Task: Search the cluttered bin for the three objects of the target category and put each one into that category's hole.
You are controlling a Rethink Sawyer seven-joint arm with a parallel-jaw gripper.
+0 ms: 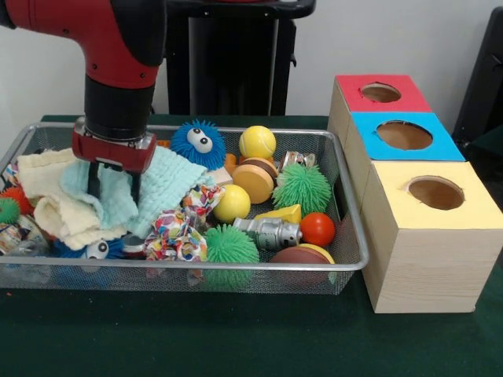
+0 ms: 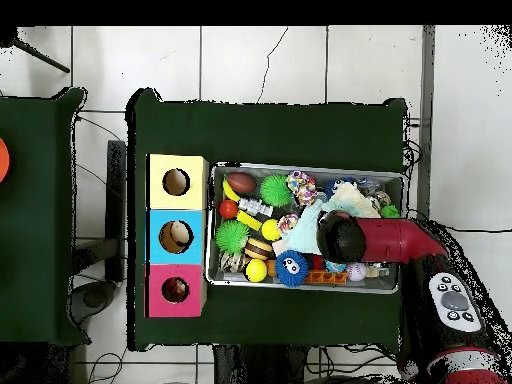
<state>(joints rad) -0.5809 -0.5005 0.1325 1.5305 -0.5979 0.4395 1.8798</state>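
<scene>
The bin (image 1: 236, 265) is a wide silver wire-mesh tray full of toys and cloths; it also shows in the overhead view (image 2: 305, 166). My gripper (image 1: 115, 184) hangs over the bin's left part in the front view. Its two dark fingers (image 1: 95, 179) stand apart and reach down onto a light blue cloth (image 1: 169, 184). A cream cloth (image 1: 47, 192) lies beside it. In the overhead view the arm's end (image 2: 338, 240) hides the gripper. Three boxes with round holes stand beside the bin: red (image 1: 381, 94), blue (image 1: 405, 135), yellow (image 1: 436, 192).
The bin holds a blue fuzzy ball with eyes (image 1: 198, 144), yellow balls (image 1: 257, 142), two green spiky balls (image 1: 302, 188), a red ball (image 1: 317, 228), a silver toy robot (image 1: 267, 232) and a patterned cloth (image 1: 177, 232). The table is dark green (image 1: 236, 338).
</scene>
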